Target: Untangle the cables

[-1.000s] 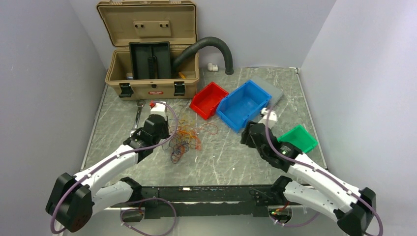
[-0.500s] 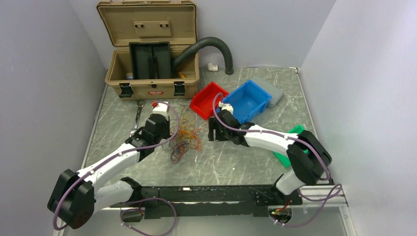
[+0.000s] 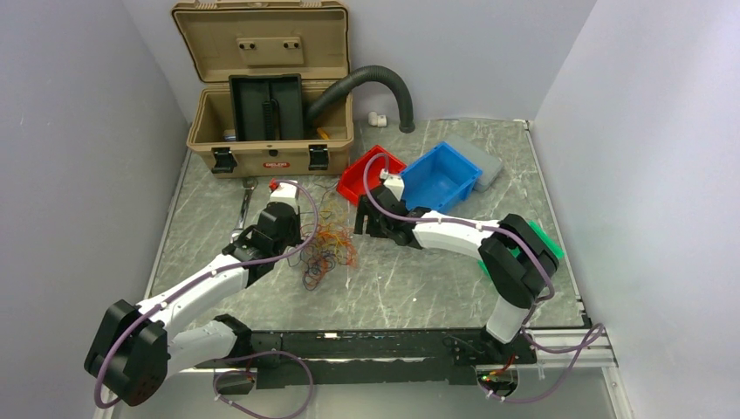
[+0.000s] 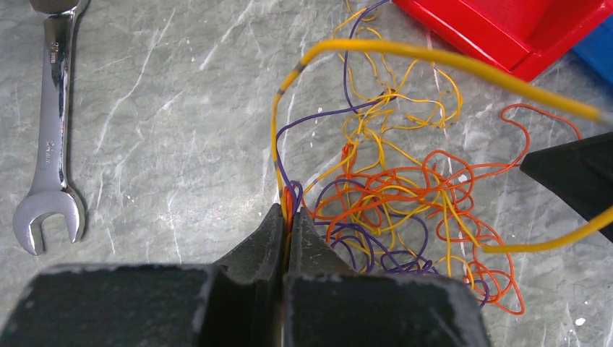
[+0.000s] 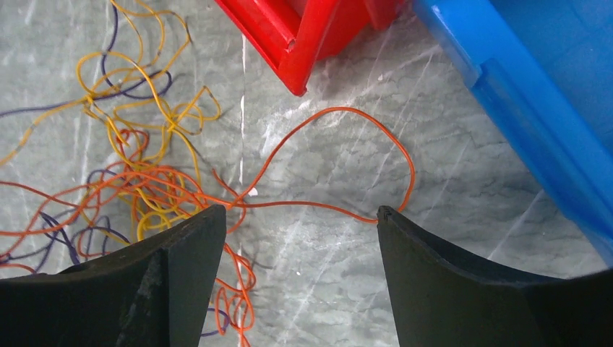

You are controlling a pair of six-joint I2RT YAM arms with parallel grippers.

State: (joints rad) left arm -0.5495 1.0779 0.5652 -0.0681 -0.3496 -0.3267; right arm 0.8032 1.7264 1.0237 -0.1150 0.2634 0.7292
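The cables (image 3: pixel 327 249) are a loose tangle of thin orange, yellow and purple wires on the marble table between the two arms. My left gripper (image 3: pixel 301 237) is at the tangle's left side. In the left wrist view it (image 4: pixel 287 213) is shut on a few yellow, orange and purple strands of the tangle (image 4: pixel 405 202). My right gripper (image 3: pixel 366 225) is at the tangle's right side. In the right wrist view it (image 5: pixel 300 217) is open, low over the table. A single orange loop (image 5: pixel 347 144) runs between its fingertips from the tangle (image 5: pixel 144 188).
A red bin (image 3: pixel 371 175) and a blue bin (image 3: pixel 441 179) stand just behind the right gripper. A green bin (image 3: pixel 541 244) is at the right. An open tan case (image 3: pixel 270 113) and black hose (image 3: pixel 384 80) are at the back. A wrench (image 4: pixel 50 144) lies left.
My right arm has swung left from beside the green bin to the tangle's right side, past the blue bin. My left arm has barely moved.
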